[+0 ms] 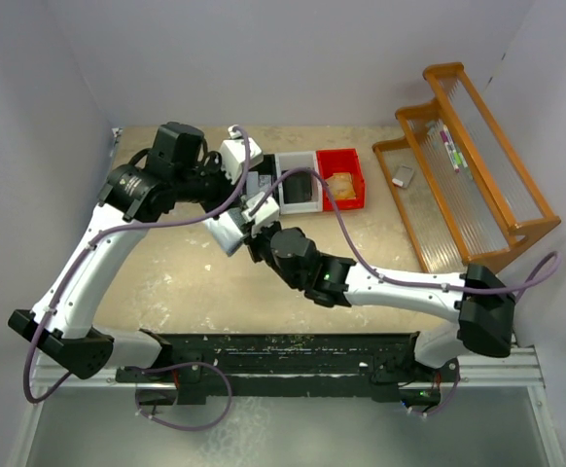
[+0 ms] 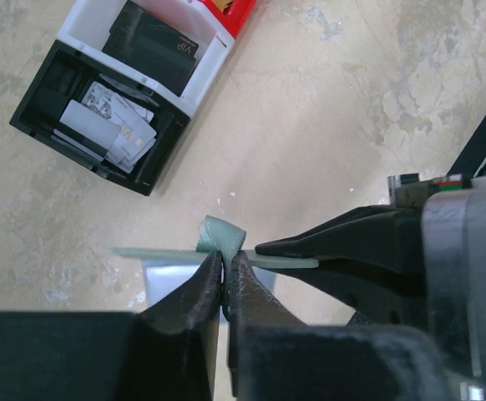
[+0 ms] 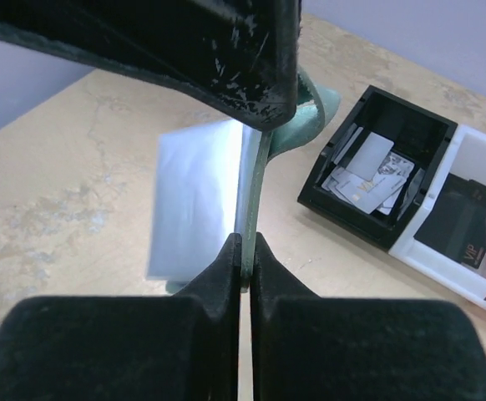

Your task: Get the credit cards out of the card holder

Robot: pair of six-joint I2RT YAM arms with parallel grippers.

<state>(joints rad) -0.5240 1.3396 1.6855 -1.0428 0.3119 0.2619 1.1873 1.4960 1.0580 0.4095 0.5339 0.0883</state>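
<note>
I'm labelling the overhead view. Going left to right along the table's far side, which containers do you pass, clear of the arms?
white bin → red bin → orange wooden rack

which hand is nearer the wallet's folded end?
Left. Left hand pinches the wallet right beside its fold; right hand clamps the wallet's thin green edge, just below the fold.
</note>
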